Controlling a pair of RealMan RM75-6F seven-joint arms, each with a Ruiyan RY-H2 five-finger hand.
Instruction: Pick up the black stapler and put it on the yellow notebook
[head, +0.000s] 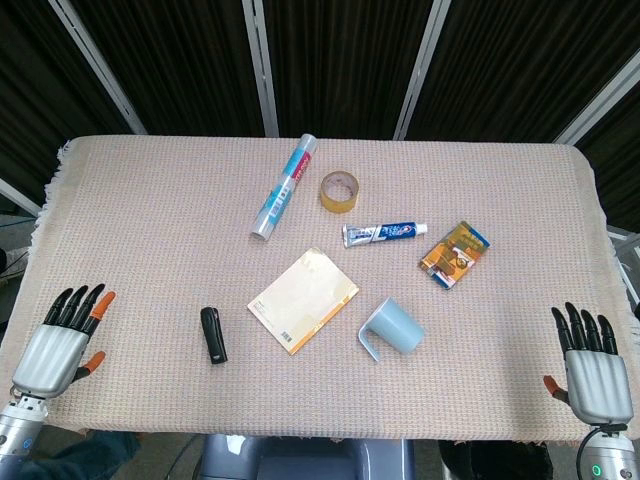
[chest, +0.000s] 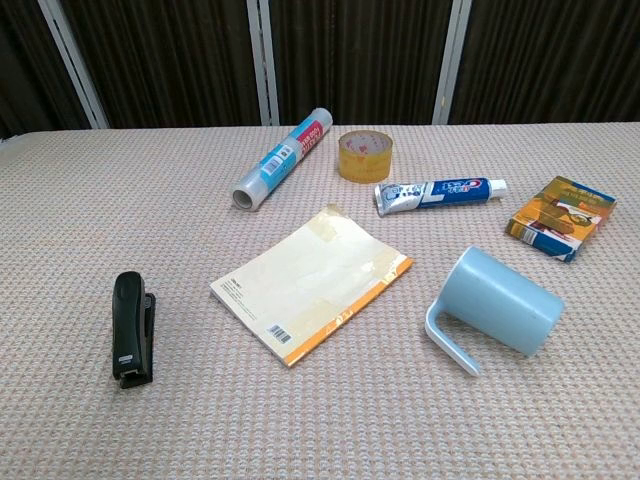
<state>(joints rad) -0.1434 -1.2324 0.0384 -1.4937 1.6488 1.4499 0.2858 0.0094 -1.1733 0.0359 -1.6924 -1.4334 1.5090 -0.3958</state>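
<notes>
The black stapler (head: 213, 335) (chest: 131, 327) lies flat on the tablecloth, left of the yellow notebook (head: 303, 300) (chest: 314, 279), with a gap between them. My left hand (head: 62, 342) hovers over the table's near left corner, fingers spread, holding nothing, well left of the stapler. At the near right corner is my right hand (head: 590, 364), fingers also apart and empty. Neither hand shows in the chest view.
A light blue mug (head: 391, 328) (chest: 494, 306) lies on its side right of the notebook. Behind are a toothpaste tube (head: 384, 233) (chest: 440, 192), a tape roll (head: 340, 191) (chest: 364, 154), a rolled wrap tube (head: 284, 186) (chest: 283, 157) and a small orange box (head: 455, 253) (chest: 560, 217).
</notes>
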